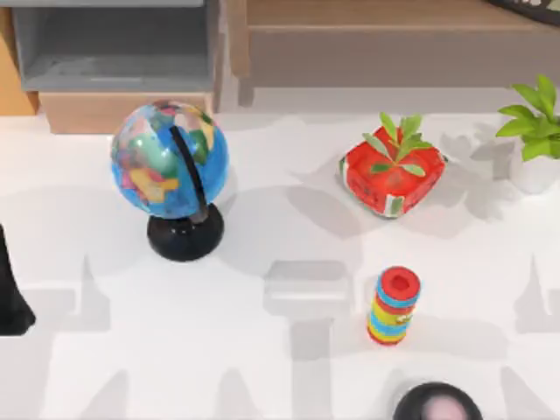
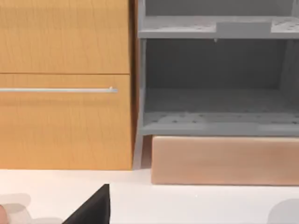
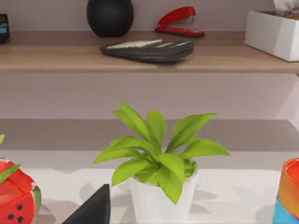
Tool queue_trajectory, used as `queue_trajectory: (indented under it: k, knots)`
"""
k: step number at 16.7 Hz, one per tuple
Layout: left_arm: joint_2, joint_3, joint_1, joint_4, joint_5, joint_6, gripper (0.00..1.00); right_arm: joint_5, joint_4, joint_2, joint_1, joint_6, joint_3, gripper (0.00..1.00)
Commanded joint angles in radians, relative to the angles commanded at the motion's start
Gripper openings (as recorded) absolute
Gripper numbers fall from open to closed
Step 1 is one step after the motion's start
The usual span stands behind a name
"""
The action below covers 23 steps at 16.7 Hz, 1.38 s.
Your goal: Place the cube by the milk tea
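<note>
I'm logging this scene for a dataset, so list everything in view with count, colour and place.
cube: 1, red with white-green patches and green sprig, right of centre on the table
globe: 1, blue multicolour on black base, left of centre
ring stack: 1, red-yellow-blue stripes, in front of the cube
plant: 1, green in white pot, table's right edge
dark round thing: 1, black with pale centre, front edge; what it is cannot be told
cabinet: 1, orange wood, behind the table at left
grey shelf: 1, beside the cabinet
wooden shelf: 1, tan, holding a stapler, red, a black round thing, a dark flat device, a white box
left arm: 1, black, parked at left edge
</note>
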Motion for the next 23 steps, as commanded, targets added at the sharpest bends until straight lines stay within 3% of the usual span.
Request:
queue_trajectory:
  k: [7,23]
  knots:
    - [0.000,0.000,0.000,0.000,0.000,0.000,1.00,-0.039,0.022,0.161,-0.042,0.002,0.160,1.00]
    - [0.000,0.000,0.000,0.000,0.000,0.000,1.00,-0.291,0.167,1.543,-0.317,0.015,1.369,1.00]
